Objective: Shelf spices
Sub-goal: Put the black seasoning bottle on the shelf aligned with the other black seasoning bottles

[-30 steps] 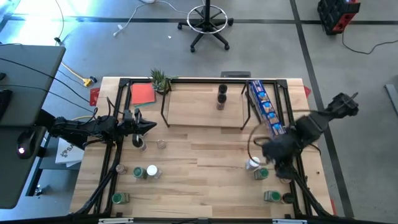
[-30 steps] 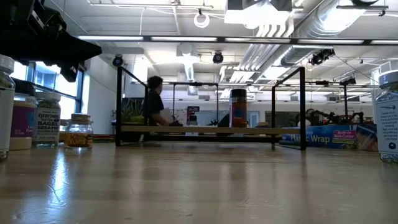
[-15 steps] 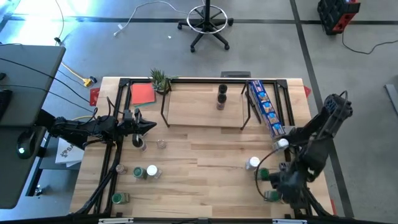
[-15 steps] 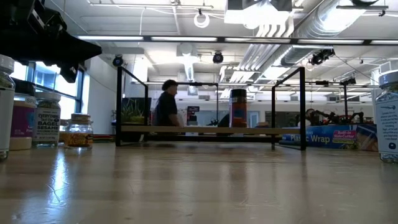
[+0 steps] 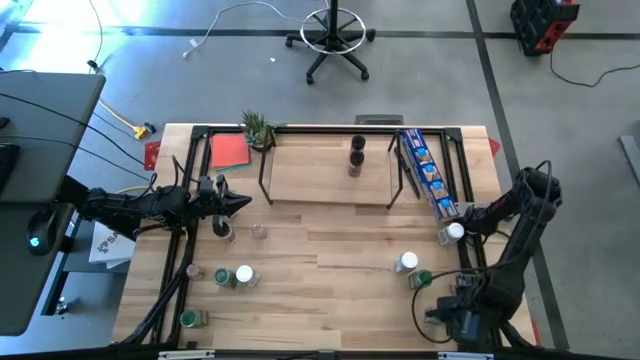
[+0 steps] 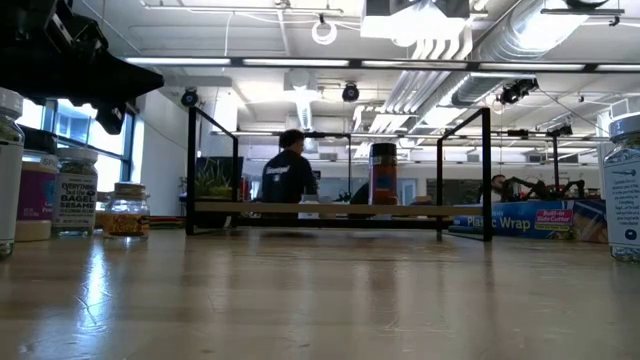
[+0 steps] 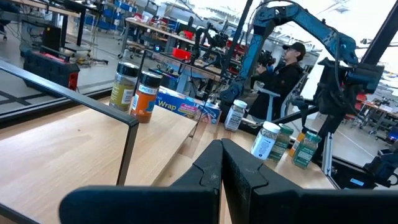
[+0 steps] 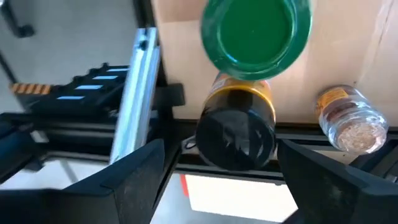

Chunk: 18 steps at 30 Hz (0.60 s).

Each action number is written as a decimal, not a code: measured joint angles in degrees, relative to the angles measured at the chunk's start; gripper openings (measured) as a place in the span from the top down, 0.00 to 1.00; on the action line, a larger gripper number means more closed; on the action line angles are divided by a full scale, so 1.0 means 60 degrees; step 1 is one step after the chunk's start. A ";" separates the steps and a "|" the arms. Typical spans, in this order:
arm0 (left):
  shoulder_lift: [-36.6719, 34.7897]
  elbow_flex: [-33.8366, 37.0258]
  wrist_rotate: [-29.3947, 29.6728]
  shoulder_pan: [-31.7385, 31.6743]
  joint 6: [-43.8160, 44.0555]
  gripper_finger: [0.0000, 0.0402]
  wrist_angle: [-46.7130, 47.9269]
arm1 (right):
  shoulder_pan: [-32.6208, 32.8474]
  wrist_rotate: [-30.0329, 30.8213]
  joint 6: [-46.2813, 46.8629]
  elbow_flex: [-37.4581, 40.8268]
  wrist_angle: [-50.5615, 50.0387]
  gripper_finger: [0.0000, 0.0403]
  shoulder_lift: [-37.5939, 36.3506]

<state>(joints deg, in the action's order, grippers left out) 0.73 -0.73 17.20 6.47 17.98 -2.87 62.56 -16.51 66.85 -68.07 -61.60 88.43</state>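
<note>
Left gripper (image 5: 238, 203): dark, two-fingered and pointed, parked over the table's left side just left of the shelf; fingers (image 7: 208, 171) pressed flat together, holding nothing.
Left jars: a small clear jar (image 5: 225, 231) and a short glass jar (image 5: 260, 232) stand just under that gripper's tip; nearer the front sit a green-lidded jar (image 5: 220, 277) touching a white-lidded jar (image 5: 243, 275), and one more green-lidded jar (image 5: 188, 318) by the front left corner.
Tabletop (image 5: 330, 290): pale planked wood, smooth, with a black metal frame along its edges; a broad bare stretch lies open between the two groups of jars.
Shelf (image 5: 330, 175): rectangular light-wood rack on thin black wire legs, at the back centre; it holds two dark-topped cylindrical jars (image 5: 356, 158), one behind the other, near its right half, with the rest of the board bare.
Blue box (image 5: 428, 172): long printed carton lying just right of the shelf.
Right jars: a white-lidded jar (image 5: 406, 263) and a green-lidded jar (image 5: 422, 279) stand close together; another white-lidded jar (image 5: 455, 232) sits by the right edge.
Right gripper (image 5: 450, 318): at the front right corner, pointing down, fingers spread wide and empty; between them its wrist camera shows a round green lid (image 8: 255, 34) above a black-lidded, yellow-banded jar (image 8: 236, 134), with a clear jar of pale grains (image 8: 348, 121) beside, right at the table edge.
</note>
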 joint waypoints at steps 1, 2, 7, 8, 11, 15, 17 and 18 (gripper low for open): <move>0.0003 0.0000 0.0007 -0.0002 -0.0004 1.00 0.0000 | 0.0023 0.0018 0.0038 0.0004 -0.0045 0.24 0.0102; 0.0003 0.0000 0.0010 0.0000 0.0003 1.00 0.0000 | 0.0032 0.0020 0.0040 0.0004 -0.0079 0.24 0.0188; 0.0000 0.0000 0.0019 0.0001 0.0223 1.00 0.0000 | 0.0030 0.0054 0.0040 0.0000 0.0066 0.24 0.0684; 0.0000 0.0000 0.0042 0.0001 0.0243 1.00 0.0000 | 0.0030 0.0054 0.0040 0.0000 0.0069 0.24 0.0733; 0.0004 0.0000 0.0038 0.0001 0.0244 1.00 -0.0002 | 0.0030 0.0050 0.0040 0.0000 0.0117 0.24 0.0985; 0.0002 0.0000 0.0152 0.0001 0.0251 1.00 -0.0007 | 0.0030 0.0050 0.0055 0.0000 0.0167 0.30 0.1034; 0.0004 0.0000 0.0169 0.0001 0.0244 1.00 -0.0007 | 0.0030 0.0076 0.0198 0.0000 0.0156 0.36 0.1034; 0.0001 0.0000 0.0210 0.0001 0.0244 1.00 -0.0011 | 0.0030 0.0087 0.0272 0.0000 0.0124 0.39 0.1034</move>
<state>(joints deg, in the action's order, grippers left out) 0.74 -0.73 18.46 6.48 19.44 -2.94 62.74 -15.99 68.48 -68.07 -60.86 94.63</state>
